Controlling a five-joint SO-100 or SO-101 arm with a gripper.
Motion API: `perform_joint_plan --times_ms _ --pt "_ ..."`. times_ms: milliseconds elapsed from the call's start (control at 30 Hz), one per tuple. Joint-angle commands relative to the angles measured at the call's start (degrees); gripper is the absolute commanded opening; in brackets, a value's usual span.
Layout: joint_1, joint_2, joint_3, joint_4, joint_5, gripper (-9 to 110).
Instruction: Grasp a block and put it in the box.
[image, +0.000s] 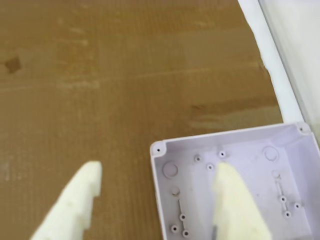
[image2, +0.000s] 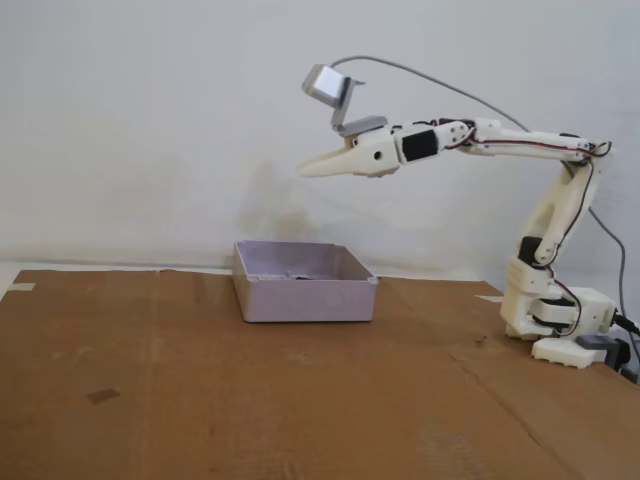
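While the arm (image2: 500, 135) stretches out high above the box (image2: 303, 283), its fingers (image: 80, 200) hang spread apart with nothing between them: in the wrist view one pale finger sits at about 7 o'clock over bare cardboard and the other at about 5 o'clock over the box floor (image: 235, 170).

No block shows in the wrist view. The brown surface (image2: 200, 400) looks bare apart from a small dark mark, and the part of the box interior the wrist view shows holds only moulded bosses and screw holes. In the fixed view a dark block sits inside the box.

Judging from that, the step in hand is either finding a block or pulling away after a drop; I cannot tell which. If it is a search, the sensible thing is to keep the fingers wide, swing the wrist camera across the surface until a block comes into sight, then descend straight down so the fingers straddle it evenly. Any descent near the box should stay clear of its rim.

The box itself is a shallow, pale lilac-grey plastic tray, square with rounded corners. It rests flat on the cardboard near the back wall, at roughly 12 o'clock from the surface's middle in the fixed view.
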Motion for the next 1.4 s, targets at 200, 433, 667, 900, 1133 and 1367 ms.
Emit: perform_joint_plan --times_ms 200,433,667,900,1133,1367 --pt "-1.93 14.94 -1.05 -2.02 -0.26 26" --pt "-2.81 24.7 7.38 -2.02 -0.26 26" --pt "-2.9 35.07 17.58 -2.02 -0.26 26" --pt "-2.99 46.14 27.86 -2.02 -0.18 26" --pt "-5.1 57.13 37.79 -2.02 -0.18 26" --pt "-7.38 66.09 46.32 -2.02 0.0 26"
